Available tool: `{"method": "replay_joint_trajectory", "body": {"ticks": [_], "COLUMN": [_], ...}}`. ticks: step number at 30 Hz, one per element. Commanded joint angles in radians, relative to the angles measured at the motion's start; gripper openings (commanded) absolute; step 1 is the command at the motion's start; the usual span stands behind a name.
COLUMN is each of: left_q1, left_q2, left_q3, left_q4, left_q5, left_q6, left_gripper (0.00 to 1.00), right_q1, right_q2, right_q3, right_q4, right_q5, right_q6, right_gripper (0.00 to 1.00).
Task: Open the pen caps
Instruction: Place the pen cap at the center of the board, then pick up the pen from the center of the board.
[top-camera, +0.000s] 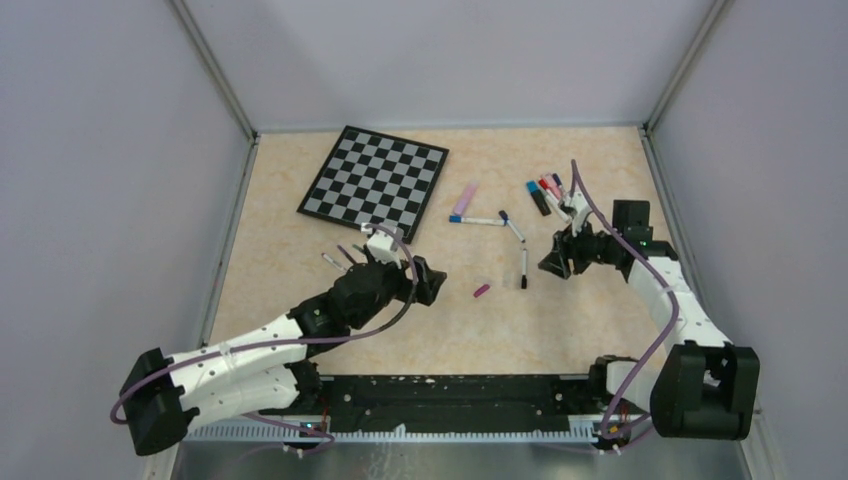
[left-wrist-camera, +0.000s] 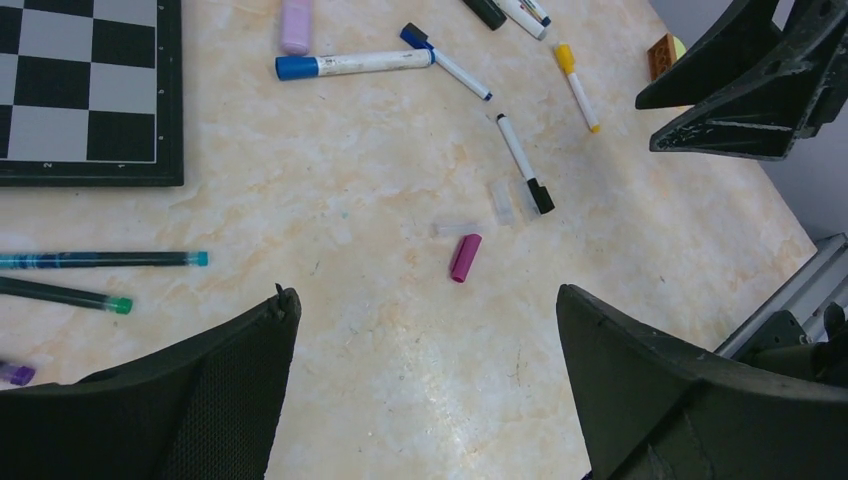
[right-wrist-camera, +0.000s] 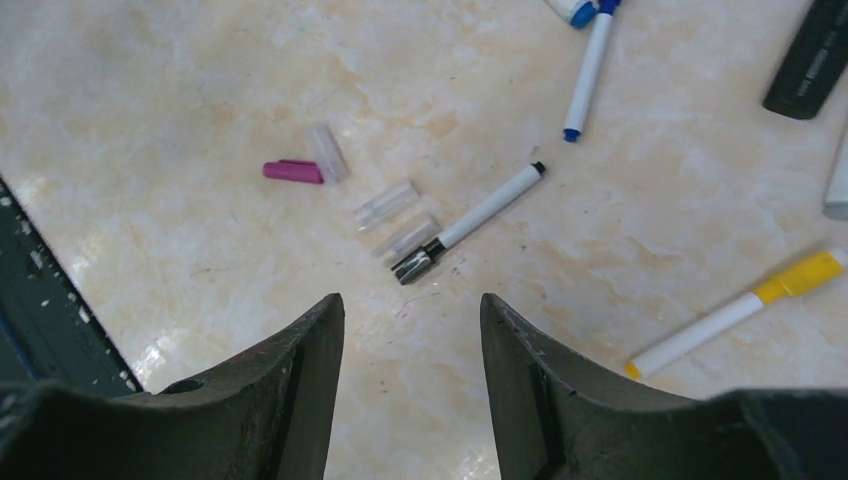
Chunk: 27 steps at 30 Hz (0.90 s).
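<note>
- Left gripper (left-wrist-camera: 425, 298): fingers spread wide, holding and touching nothing, above the table (top-camera: 560, 330).
- Right gripper (right-wrist-camera: 412, 303): fingers partly apart, empty, over a white pen (right-wrist-camera: 480, 215).
- A pink cap (left-wrist-camera: 465, 257) lies loose between the 2 grippers, with 3 clear caps (right-wrist-camera: 385, 205) just beside it.
- More pens (top-camera: 548, 190) are bunched at the far right, and several thin pens (left-wrist-camera: 100, 259) lie near the left arm.
- The table is beige and marbled, with a chessboard (top-camera: 375, 180) askew at the far left.
- The walls (top-camera: 450, 60) are pale grey, with metal posts in the corners.
</note>
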Motion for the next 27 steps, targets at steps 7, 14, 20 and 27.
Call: {"method": "replay_joint_trajectory", "body": {"ticks": [7,14,20,27], "left_q1": [0.012,0.013,0.014,0.015], "left_q2": [-0.096,-0.119,-0.120,-0.118], "left_q3": [-0.062,-0.083,-0.081,-0.081], "left_q4": [0.048,0.042,0.036,0.030], "left_q5": [-0.023,-0.041,-0.050,-0.057], "left_q6": [-0.044,-0.053,-0.055,-0.062], "left_gripper": [0.99,0.99,0.99,0.99], "right_q1": [0.016,0.016,0.016,0.016], "right_q2": [0.144,0.227,0.325,0.394], "right_q3": [0.117,0.120,0.180,0.193], "right_q4": [0.119,0.201,0.197,0.216], "right_q5": [0.484,0.623,0.690,0.704], "right_q6": [0.264,0.360,0.387,0.403], "right_gripper": [0.52,0.52,0.52,0.46]}}
